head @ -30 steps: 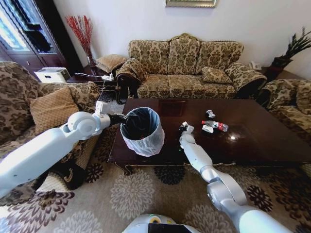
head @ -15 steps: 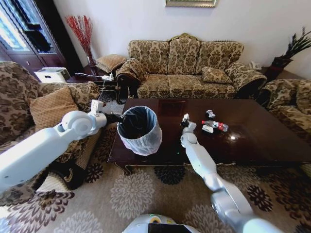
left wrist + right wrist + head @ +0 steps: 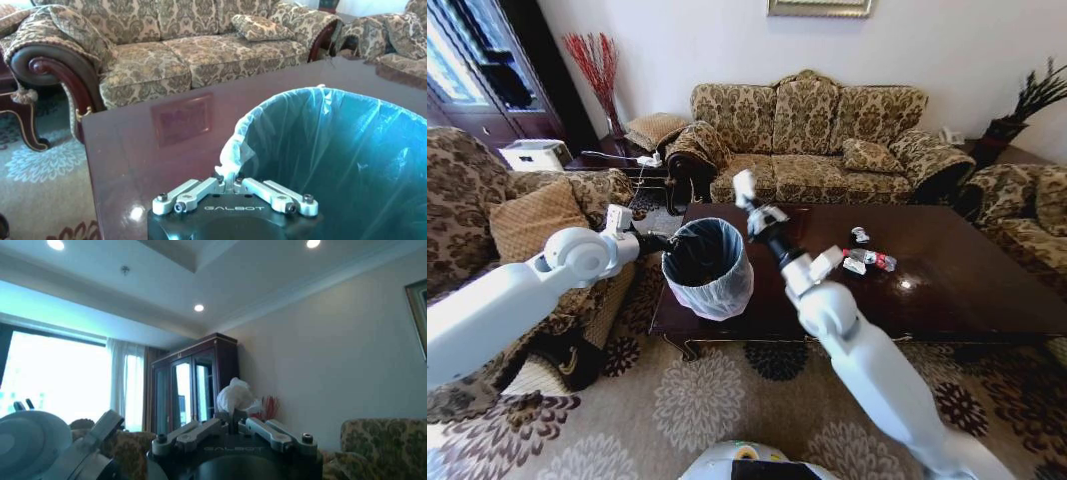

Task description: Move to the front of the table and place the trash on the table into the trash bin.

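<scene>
Right gripper [image 3: 745, 188] clamped on white wrapper [image 3: 235, 395]; left gripper [image 3: 232, 182] pinching bin liner [image 3: 233, 150]

Glossy dark brown wooden coffee table [image 3: 967, 290], round dark bin lined with translucent white bag [image 3: 709, 268] upright at its front-left corner, crumpled white wrapper [image 3: 744, 186] raised above, bottle and wrappers [image 3: 865, 257] mid-tabletop.

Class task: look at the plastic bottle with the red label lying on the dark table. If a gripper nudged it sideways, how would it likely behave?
The bottle lies on its side on the glossy table, so it would probably roll or slide easily. It looks clear and empty, so it is likely light and may skid away rather than stay put.
</scene>
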